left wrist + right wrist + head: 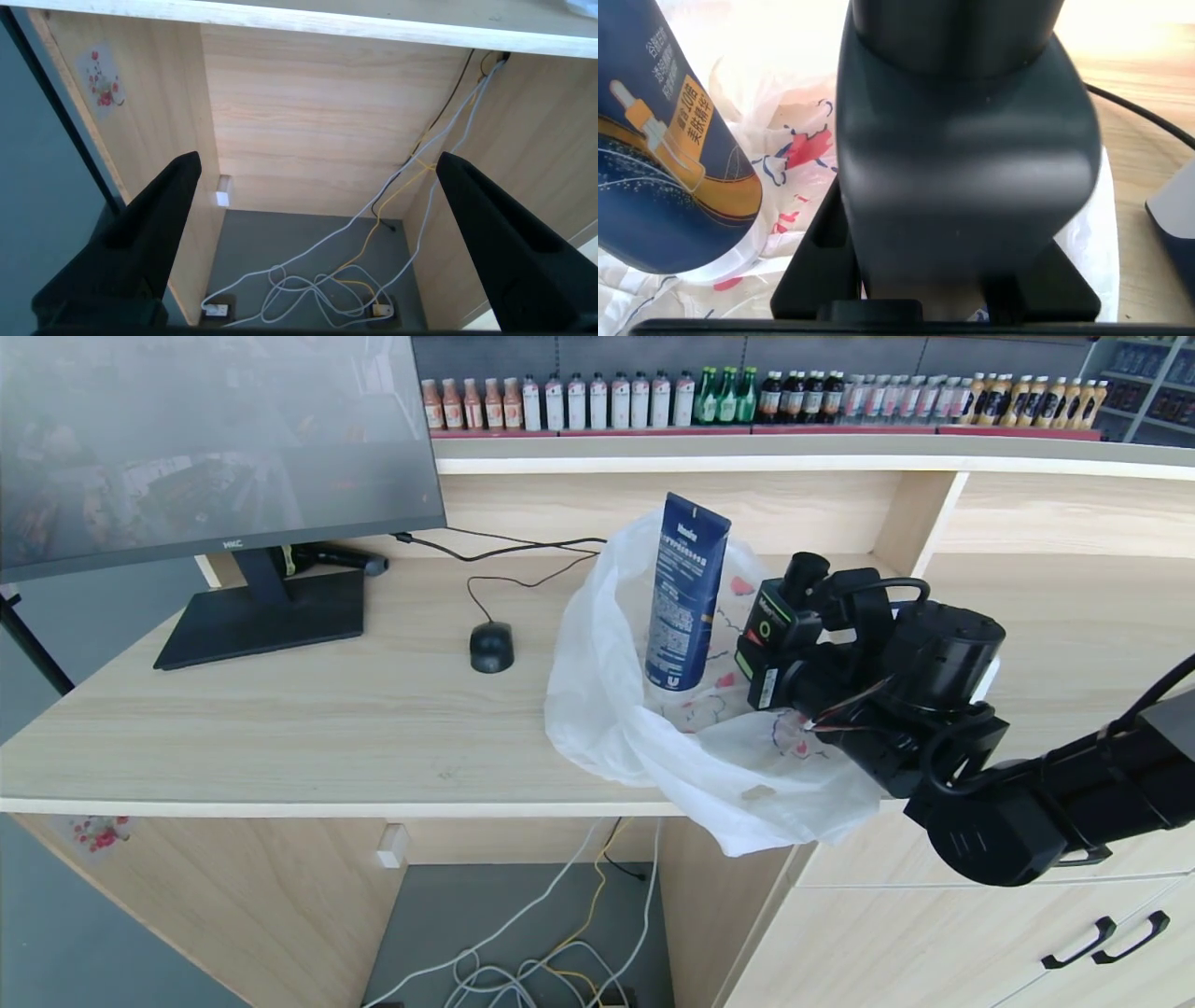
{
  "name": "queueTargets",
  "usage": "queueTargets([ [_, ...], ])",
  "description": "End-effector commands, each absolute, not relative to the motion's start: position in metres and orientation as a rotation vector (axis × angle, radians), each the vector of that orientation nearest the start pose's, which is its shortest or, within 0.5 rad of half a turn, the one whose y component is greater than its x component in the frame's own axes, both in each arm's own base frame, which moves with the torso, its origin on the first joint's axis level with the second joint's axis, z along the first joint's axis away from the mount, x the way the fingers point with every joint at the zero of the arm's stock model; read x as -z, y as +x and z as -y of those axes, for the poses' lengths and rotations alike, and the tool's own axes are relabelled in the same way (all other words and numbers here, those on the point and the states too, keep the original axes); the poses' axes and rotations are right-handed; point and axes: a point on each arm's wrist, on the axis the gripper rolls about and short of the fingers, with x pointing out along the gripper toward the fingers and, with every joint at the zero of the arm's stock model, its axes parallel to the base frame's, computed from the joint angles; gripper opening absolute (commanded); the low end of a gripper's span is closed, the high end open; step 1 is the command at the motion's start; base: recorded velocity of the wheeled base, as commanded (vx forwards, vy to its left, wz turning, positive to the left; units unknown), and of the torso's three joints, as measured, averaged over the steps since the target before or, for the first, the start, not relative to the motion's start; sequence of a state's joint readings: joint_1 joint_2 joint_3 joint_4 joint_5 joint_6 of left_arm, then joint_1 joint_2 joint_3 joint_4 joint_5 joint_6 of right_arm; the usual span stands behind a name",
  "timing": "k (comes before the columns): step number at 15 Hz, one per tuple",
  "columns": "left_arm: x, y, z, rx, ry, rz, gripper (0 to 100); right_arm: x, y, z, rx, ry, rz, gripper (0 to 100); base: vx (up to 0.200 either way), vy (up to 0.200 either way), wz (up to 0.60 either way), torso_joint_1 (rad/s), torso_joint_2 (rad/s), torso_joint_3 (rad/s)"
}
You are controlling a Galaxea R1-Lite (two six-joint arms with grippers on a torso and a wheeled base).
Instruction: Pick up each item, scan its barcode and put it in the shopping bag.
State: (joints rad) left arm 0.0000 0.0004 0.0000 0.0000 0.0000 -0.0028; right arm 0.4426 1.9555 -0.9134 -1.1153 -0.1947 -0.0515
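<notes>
Right now I see my left gripper (320,161) hanging wide open below the counter (280,728), the blue tube (686,593) standing upright inside the shopping bag (597,691), and my right gripper (805,683) clamped on a black bottle beside it.

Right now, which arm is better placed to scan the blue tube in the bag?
Right. The right claw holds a black bottle beside the blue tube in the shopping bag; the left claw, open, faces the space under the counter.
</notes>
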Motion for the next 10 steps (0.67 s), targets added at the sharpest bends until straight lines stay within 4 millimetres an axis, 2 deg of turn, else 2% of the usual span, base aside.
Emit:
queueTargets([
  [1, -0.0755, -0.0228, 0.0, 0.0, -0.003, 0.0, 100, -0.1698, 0.3348, -0.1542, -0.247, -0.032, 0.068, 0, 0.0, 0.0, 0.0, 0.0, 0.0, 0.0],
  [10, -0.0755, -0.0228, 0.0, 0.0, -0.003, 0.0, 100, -0.1624, 0.3373, -0.1566, -0.249, -0.039, 0.049, 0, 0.0, 0.0, 0.0, 0.0, 0.0, 0.0],
])
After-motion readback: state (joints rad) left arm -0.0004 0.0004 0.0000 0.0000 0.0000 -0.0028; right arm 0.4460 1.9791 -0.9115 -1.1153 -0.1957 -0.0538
